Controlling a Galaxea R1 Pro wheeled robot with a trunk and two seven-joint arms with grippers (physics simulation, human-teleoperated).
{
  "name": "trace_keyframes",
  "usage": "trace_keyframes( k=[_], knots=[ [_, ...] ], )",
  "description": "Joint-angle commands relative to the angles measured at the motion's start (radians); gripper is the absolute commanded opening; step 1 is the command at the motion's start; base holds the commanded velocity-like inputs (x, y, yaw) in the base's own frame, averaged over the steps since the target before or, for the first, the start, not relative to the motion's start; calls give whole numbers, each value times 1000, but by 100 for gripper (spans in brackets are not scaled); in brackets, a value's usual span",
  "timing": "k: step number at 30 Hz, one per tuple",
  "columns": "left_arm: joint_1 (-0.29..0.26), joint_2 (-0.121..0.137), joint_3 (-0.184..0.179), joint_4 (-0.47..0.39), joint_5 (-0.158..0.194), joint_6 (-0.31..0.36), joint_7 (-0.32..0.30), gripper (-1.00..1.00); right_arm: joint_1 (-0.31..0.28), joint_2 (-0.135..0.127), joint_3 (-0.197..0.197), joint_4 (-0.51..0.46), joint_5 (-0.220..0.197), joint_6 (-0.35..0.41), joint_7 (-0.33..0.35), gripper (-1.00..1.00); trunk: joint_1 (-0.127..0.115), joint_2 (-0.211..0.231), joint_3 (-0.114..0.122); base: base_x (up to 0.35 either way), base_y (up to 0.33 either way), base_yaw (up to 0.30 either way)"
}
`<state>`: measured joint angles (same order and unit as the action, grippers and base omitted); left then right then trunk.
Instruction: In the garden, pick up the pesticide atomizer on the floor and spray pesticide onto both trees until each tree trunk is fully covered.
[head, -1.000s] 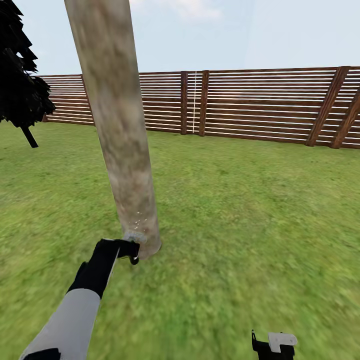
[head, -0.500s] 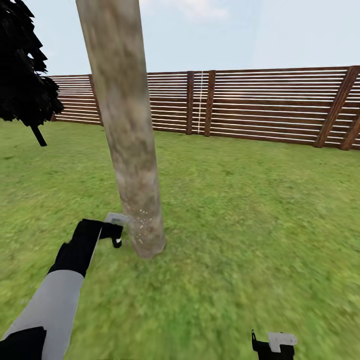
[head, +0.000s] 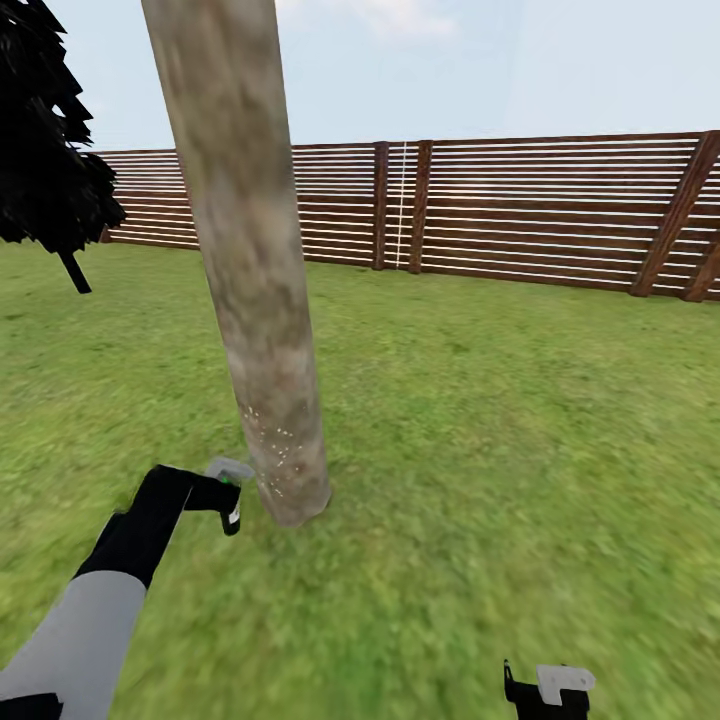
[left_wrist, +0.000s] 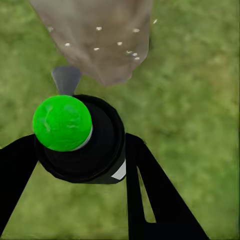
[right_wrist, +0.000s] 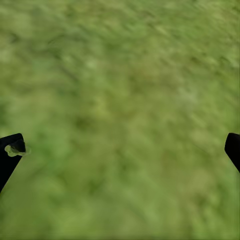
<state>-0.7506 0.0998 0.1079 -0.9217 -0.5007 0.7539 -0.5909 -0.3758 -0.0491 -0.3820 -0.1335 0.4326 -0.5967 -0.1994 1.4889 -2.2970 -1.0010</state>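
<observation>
Tree trunk (head: 255, 270): thick, mottled grey-tan, leaning slightly, rooted in the lawn (head: 480, 430) ahead of the robot; small white droplets speckle its lowest part (seen again in the left wrist view (left_wrist: 97, 37)).

Pesticide atomizer (left_wrist: 75, 137): black body with a bright green cap and a grey nozzle, clamped in the left hand (head: 222, 490), one black finger (left_wrist: 150, 195) on each side. Held low, just beside the trunk's base, nozzle turned toward the bark.

Left arm (head: 95, 610): grey forearm, black wrist, reaching forward and down at the lower left of the head view.

Right hand (head: 548, 690): low at the bottom edge of the head view, well apart from the trunk. Its fingers (right_wrist: 11, 155) stand wide apart over bare grass, nothing between them.

Surroundings: brown horizontal-slat fence (head: 520, 210) across the far side; near-black conifer (head: 45, 150) at the left (partly cut off by the frame).
</observation>
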Motion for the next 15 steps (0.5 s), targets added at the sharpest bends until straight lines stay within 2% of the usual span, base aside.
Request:
trace_keyframes(
  k=[1,4,8,15],
  knots=[
    [24,-3,2,1,3,-3,25,-100,0,0,0,0,0,0,0,100,0,0,0,0,0,0],
    [35,-5,7,-9,11,-4,55,-100,0,1,1,0,0,0,2,100,0,0,0,0,-83,0],
    [36,-14,12,-15,18,-4,83,-100,0,1,1,0,0,0,3,100,0,0,0,0,-253,0],
    [36,-13,12,-21,38,-4,92,-100,0,2,1,0,0,0,2,100,0,0,0,0,-270,0]
  ],
)
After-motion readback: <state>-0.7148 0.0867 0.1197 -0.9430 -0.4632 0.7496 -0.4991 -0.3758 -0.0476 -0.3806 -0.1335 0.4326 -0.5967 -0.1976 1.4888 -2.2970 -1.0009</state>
